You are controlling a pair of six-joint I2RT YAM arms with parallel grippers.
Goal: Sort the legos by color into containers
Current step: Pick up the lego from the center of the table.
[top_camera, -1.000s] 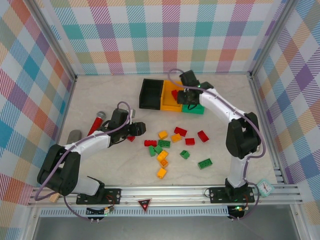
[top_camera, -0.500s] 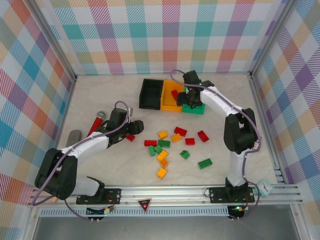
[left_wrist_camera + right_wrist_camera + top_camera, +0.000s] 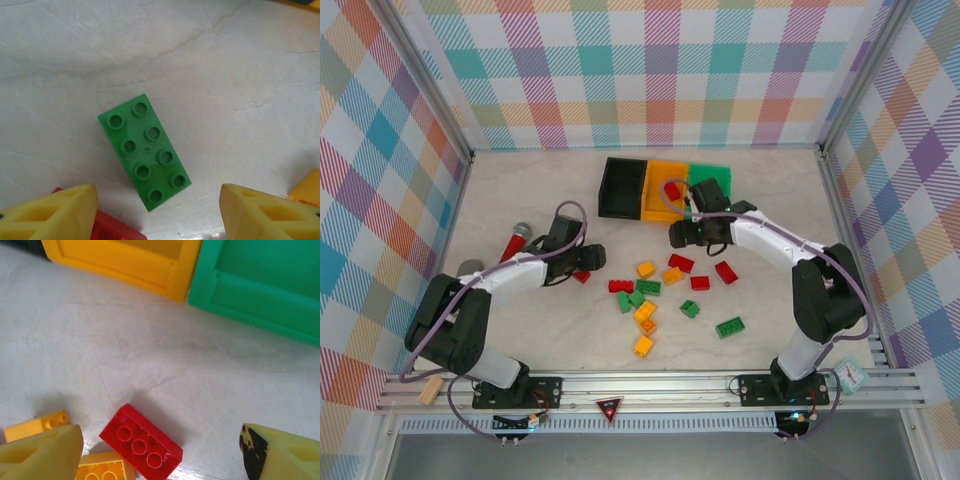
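Top external: the legos [image 3: 650, 290] lie loose at mid-table between the arms, red, green and yellow-orange mixed; one binned red brick [image 3: 672, 190] sits in the orange bin [image 3: 655, 212]; the black bin [image 3: 620, 188] is joined on its left and the green bin [image 3: 710, 178] on its right. The left gripper [image 3: 592, 258] is low at the pile's left edge, with a small red piece [image 3: 582, 277] just beside it; the right gripper [image 3: 678, 233] is between bins and pile; finger gap unclear from here. A microphone-like stick [image 3: 513, 243] and a grey cylinder [image 3: 468, 268] lie off to the left.

Left wrist: jaws spread wide, nothing between them; yellow fingertips [image 3: 55, 210] flank a green eight-stud brick [image 3: 145, 152] lying flat, studs up, skewed to the jaw line; a red corner [image 3: 115, 231] shows by one finger. Likely light, rigid and glossy, so apt to skid or squirt out. Best taken across the two long flat sides, wrist turned to square up, pads low on the walls rather than on the studs.

Right wrist: jaws likewise apart and empty; a red brick [image 3: 141, 441] lies upside down near the gap, touching an orange brick [image 3: 105, 467], which crowds one side; both bin walls lie beyond.

Writing: none legible; stud tops too small to read; no labels on the bins.
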